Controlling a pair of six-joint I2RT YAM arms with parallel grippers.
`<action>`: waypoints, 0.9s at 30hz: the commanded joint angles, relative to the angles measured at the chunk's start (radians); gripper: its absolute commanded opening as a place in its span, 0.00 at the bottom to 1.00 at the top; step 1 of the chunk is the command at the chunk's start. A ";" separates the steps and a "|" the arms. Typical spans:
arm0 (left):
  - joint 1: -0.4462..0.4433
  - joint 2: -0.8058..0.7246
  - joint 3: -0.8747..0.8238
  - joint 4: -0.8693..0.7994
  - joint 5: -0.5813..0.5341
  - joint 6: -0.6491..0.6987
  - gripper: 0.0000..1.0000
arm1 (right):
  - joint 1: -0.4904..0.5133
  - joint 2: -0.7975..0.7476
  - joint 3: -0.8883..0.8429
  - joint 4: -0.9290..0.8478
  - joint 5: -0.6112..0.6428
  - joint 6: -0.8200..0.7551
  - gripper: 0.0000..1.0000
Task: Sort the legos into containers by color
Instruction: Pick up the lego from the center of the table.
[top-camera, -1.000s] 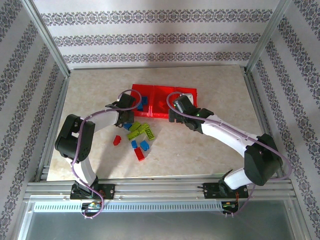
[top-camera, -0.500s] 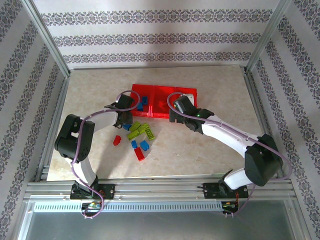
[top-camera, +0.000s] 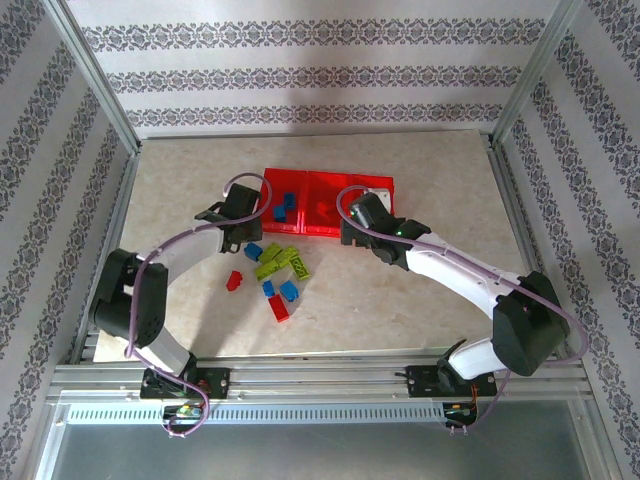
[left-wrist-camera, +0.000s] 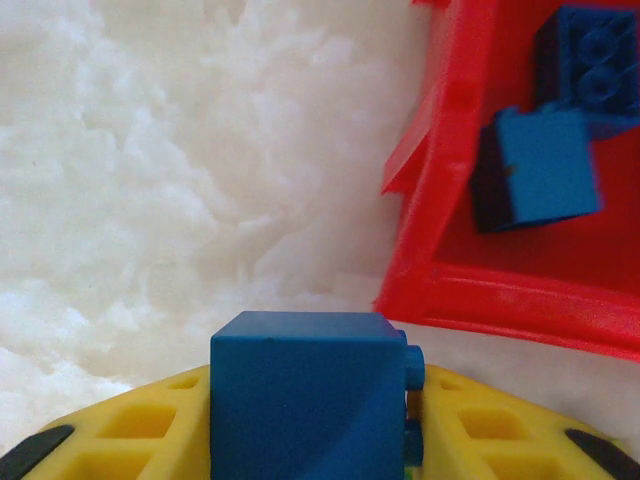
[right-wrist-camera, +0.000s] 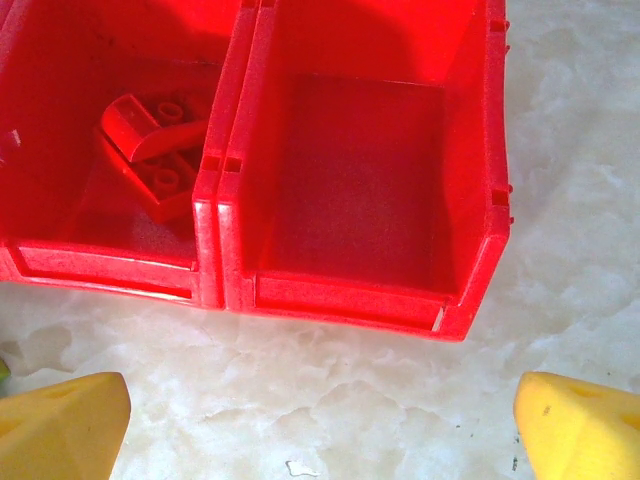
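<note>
My left gripper (top-camera: 243, 222) (left-wrist-camera: 310, 420) is shut on a blue lego (left-wrist-camera: 310, 395), held between its yellow fingers (left-wrist-camera: 130, 430) just off the left front corner of the red tray (top-camera: 330, 178) (left-wrist-camera: 450, 200). Two blue legos (left-wrist-camera: 540, 170) (top-camera: 285, 208) lie in the tray's left compartment. Red legos (right-wrist-camera: 155, 140) lie in the middle compartment, and the right compartment (right-wrist-camera: 370, 170) holds nothing. My right gripper (top-camera: 348, 234) (right-wrist-camera: 320, 440) stands open over bare table, just in front of the tray's front wall.
Loose legos lie on the marble table in front of the tray: green ones (top-camera: 280, 262), blue ones (top-camera: 268, 288) and red ones (top-camera: 234, 281). Metal frame rails (top-camera: 110, 240) run along the table's sides.
My left gripper has closed on the blue lego and lifted it a little by the tray's left corner; its arm swung left. The right arm has barely moved.
</note>
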 joint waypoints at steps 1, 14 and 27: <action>0.014 -0.054 -0.007 0.022 0.030 -0.034 0.39 | -0.006 -0.022 -0.011 -0.003 0.040 0.026 0.98; -0.007 0.019 0.119 0.129 0.119 -0.050 0.38 | -0.006 -0.041 -0.019 -0.012 0.071 0.069 0.98; -0.029 0.256 0.370 0.080 0.155 0.009 0.38 | -0.011 -0.091 -0.059 0.011 0.101 0.093 0.98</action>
